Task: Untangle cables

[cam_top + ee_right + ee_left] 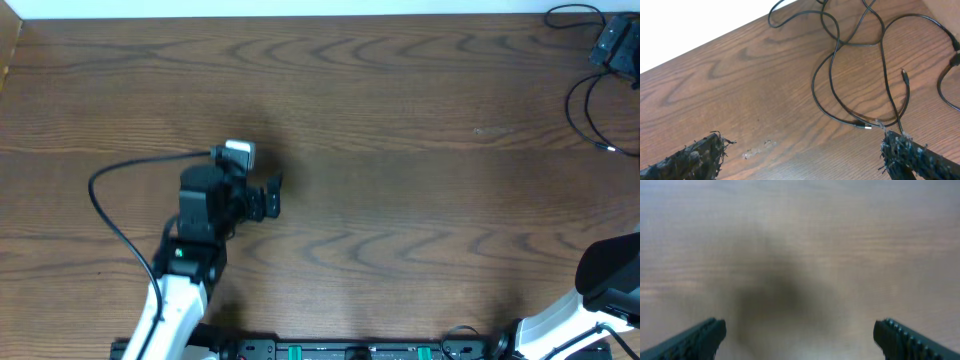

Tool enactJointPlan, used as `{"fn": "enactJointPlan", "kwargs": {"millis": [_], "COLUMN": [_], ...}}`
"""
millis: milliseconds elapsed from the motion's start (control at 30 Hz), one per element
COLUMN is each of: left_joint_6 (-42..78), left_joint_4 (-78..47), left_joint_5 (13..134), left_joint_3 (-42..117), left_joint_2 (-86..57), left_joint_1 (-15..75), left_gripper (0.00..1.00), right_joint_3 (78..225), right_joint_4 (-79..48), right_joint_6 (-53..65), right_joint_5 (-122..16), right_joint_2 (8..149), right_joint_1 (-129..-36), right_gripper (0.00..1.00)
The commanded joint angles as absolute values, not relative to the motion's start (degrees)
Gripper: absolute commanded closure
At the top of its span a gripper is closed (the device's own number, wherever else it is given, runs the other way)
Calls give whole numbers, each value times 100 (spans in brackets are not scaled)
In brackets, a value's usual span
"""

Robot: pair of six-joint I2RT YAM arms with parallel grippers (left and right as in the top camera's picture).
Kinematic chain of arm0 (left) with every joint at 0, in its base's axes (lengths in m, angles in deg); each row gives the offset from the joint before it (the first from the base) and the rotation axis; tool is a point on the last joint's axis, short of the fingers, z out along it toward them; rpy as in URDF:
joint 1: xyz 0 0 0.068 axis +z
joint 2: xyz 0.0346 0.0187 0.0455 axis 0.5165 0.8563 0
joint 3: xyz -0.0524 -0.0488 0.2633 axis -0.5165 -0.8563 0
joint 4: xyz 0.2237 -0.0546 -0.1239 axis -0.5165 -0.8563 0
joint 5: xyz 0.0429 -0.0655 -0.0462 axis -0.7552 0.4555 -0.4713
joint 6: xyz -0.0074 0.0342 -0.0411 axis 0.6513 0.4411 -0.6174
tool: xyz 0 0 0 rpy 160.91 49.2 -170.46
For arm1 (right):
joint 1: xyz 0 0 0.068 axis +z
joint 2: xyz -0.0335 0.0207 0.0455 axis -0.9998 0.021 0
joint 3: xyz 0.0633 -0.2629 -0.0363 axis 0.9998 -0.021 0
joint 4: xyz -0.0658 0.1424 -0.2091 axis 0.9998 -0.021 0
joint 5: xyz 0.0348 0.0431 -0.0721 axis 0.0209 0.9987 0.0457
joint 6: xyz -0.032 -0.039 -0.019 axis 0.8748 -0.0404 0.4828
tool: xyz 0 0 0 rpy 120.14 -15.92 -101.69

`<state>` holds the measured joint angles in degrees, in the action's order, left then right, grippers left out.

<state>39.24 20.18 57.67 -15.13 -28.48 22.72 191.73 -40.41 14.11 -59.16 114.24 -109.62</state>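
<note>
Thin black cables (860, 60) lie looped over each other on the wooden table, filling the upper right of the right wrist view. One small plug end (866, 126) rests near the right fingertip. My right gripper (802, 156) is open just short of the loops, nothing between its fingers. In the overhead view the cables (590, 95) sit at the far right corner. My left gripper (271, 196) hovers over the left half of the table, far from them. The left gripper (800, 339) is open over bare, blurred wood.
A thicker black wire (110, 215) curves from the left arm toward the table's left side. The right arm (610, 275) stands at the front right edge. The right gripper hovers by the cables at the far right corner.
</note>
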Motion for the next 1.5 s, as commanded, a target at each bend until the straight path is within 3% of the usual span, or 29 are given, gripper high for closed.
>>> {"fn": "enactJointPlan", "kwargs": {"millis": [0,200,433,833,967,1467], "left_joint_6": [4112,4809,5585,5517,5220,5021], "left_joint_4": [3074,4447,4449,2733,1433,1450], "left_joint_5": [5841,5861,5721,5227,4875,4617], "left_joint_3": [-2381,-3481,-3867,-4232,-4232,-4232], "left_joint_2": [-3510,-4428,-5331,-6694,-7497,-8565], "left_joint_1": [2265,2265,2265,2512,2543,2728], "left_gripper": [0,0,0,0,0,0], "right_joint_3": [19221,19221,19221,19221,19221,19221], "right_joint_4": [-4050,-4050,-4050,-4050,-4050,-4050], "right_joint_6": [1465,1465,1465,1465,1465,1465], "right_joint_5": [-5901,-5903,-5903,-5903,-5903,-5903], "right_joint_2": [11442,11442,11442,11442,11442,11442], "right_joint_1": [-10964,-10981,-10981,-10979,-10979,-10979], "right_gripper": [1,1,1,1,1,1]}}
